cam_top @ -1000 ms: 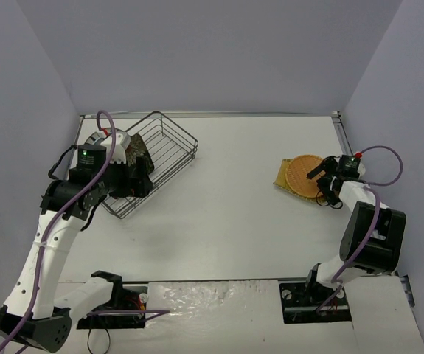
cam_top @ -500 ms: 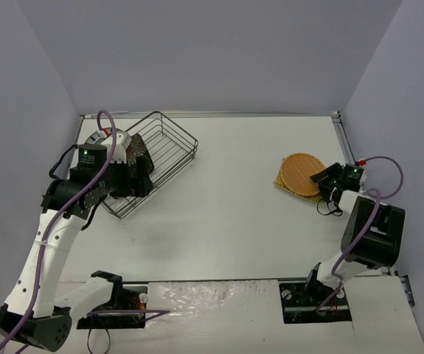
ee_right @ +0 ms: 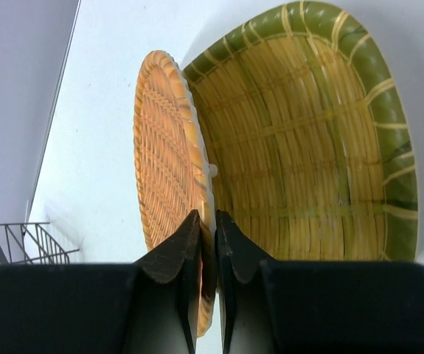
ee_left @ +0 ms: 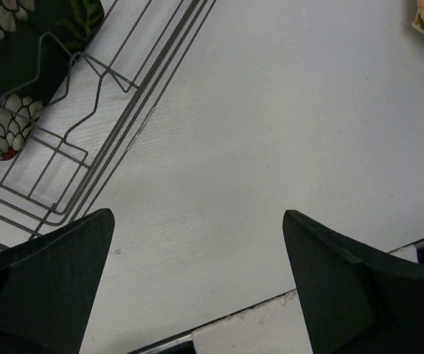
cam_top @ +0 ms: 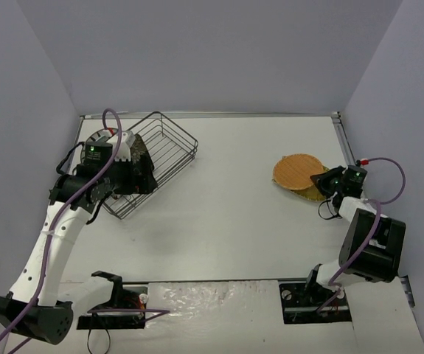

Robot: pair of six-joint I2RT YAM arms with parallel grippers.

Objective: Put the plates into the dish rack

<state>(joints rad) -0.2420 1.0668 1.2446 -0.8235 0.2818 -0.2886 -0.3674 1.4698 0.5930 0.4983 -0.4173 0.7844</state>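
Overhead, white table bearing dish rack, lavender walls.

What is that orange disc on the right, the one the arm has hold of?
It is the orange plate, round, with a basket-weave pattern and a ribbed rim; whether truly woven I cannot tell. The right gripper is shut on its rim, holding it tilted up on edge. Close behind it sits a yellow woven-look dish with a green rim; from above the plate overlaps that dish, at the right of the white table.
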